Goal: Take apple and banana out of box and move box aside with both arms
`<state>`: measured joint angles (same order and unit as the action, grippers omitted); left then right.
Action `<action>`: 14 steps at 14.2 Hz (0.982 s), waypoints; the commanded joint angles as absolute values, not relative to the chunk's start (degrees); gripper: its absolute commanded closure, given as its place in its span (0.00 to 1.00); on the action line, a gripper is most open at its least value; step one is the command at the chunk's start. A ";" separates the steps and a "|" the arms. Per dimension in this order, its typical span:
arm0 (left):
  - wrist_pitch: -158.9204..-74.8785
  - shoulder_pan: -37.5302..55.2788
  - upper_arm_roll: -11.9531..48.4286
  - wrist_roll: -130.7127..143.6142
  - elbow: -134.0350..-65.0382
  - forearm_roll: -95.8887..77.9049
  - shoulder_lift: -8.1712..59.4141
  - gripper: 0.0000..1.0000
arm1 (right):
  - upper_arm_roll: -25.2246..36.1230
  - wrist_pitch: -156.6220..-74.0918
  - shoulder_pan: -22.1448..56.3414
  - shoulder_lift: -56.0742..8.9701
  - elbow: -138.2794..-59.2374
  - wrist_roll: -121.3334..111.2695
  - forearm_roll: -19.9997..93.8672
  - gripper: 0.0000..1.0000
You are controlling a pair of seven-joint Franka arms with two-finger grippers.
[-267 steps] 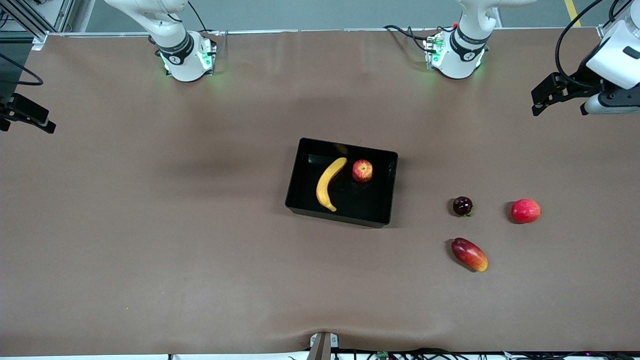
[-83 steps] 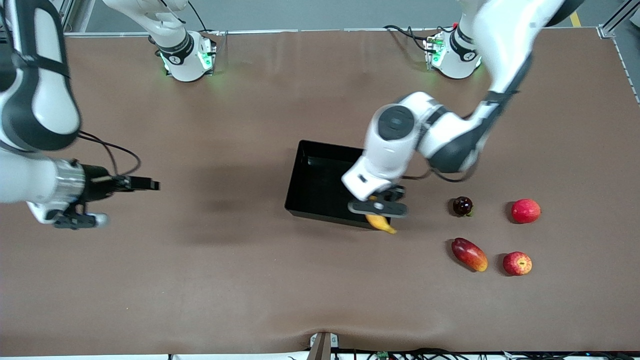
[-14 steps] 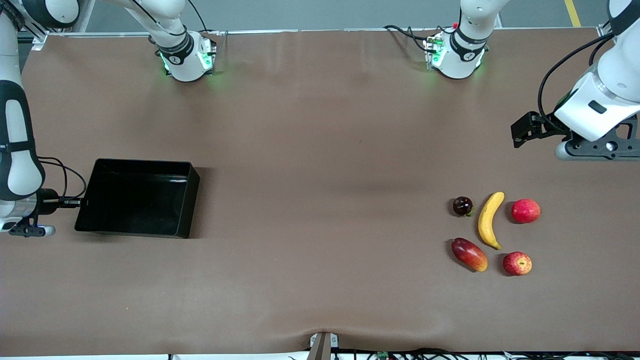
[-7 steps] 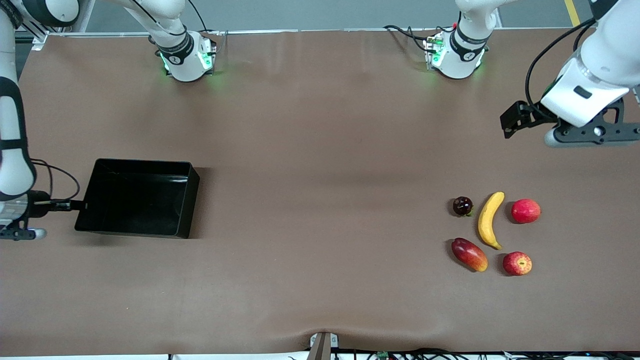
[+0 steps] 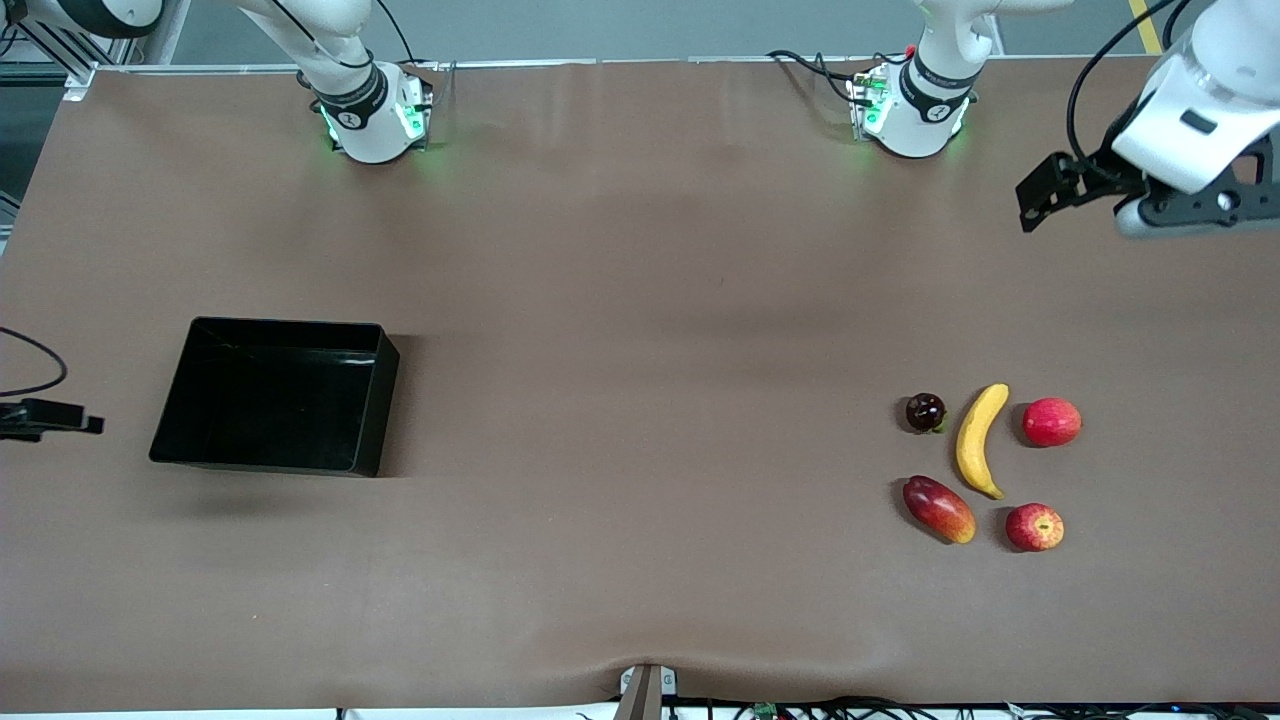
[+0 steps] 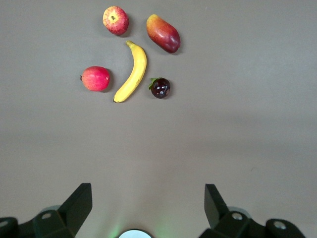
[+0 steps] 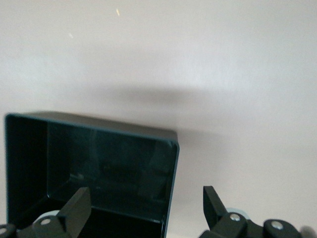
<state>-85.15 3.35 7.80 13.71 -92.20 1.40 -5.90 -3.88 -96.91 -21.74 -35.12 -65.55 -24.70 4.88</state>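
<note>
The empty black box [image 5: 384, 400] sits toward the right arm's end of the table; it also shows in the right wrist view [image 7: 173, 148]. The banana [image 5: 979, 438] lies among other fruits toward the left arm's end, with the streaked apple [image 5: 1035, 527] nearer the front camera. Both show in the left wrist view: banana [image 6: 132, 73], apple [image 6: 115, 20]. My left gripper [image 6: 147, 198] is open and empty, high over the table's left-arm end [image 5: 1195, 205]. My right gripper [image 7: 144, 198] is open and empty over the box's edge; the front view shows only a black part of its hand.
A red-yellow mango [image 5: 939, 509], a dark maroon fruit [image 5: 925, 412] and a plain red fruit [image 5: 1051, 421] lie around the banana. The arm bases [image 5: 370, 115] stand at the table's edge farthest from the front camera. Brown table between box and fruits.
Both arms have pulled away: the right gripper let go of the box's end wall and slid toward the view's edge; the left gripper moved toward the bases. Box and fruits stay still.
</note>
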 commanded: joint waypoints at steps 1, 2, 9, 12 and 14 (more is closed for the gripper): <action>-86.48 5.27 4.94 13.62 -95.71 0.26 -9.58 0.00 | -3.43 -95.80 -18.30 -35.08 -60.30 -24.44 3.17 0.00; -86.48 5.53 4.05 13.54 -95.63 0.26 -9.67 0.00 | -3.43 -95.63 -16.72 -34.11 -60.21 -22.00 2.56 0.00; -87.01 2.64 3.34 8.98 -93.87 0.61 -9.14 0.00 | -3.69 -83.34 -6.61 -26.11 -61.00 6.74 2.46 0.00; -87.36 2.64 3.34 8.44 -94.04 0.97 -9.14 0.00 | -3.96 -75.87 -5.10 -21.11 -62.48 7.38 1.32 0.00; -87.36 2.64 3.34 7.39 -94.22 1.14 -9.05 0.00 | -3.87 -76.37 -5.01 -14.98 -68.87 7.12 0.80 0.00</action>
<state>-86.89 2.86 3.27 8.97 -93.88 1.29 -8.67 -4.08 -75.61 -4.91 -21.84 -60.87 6.57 2.22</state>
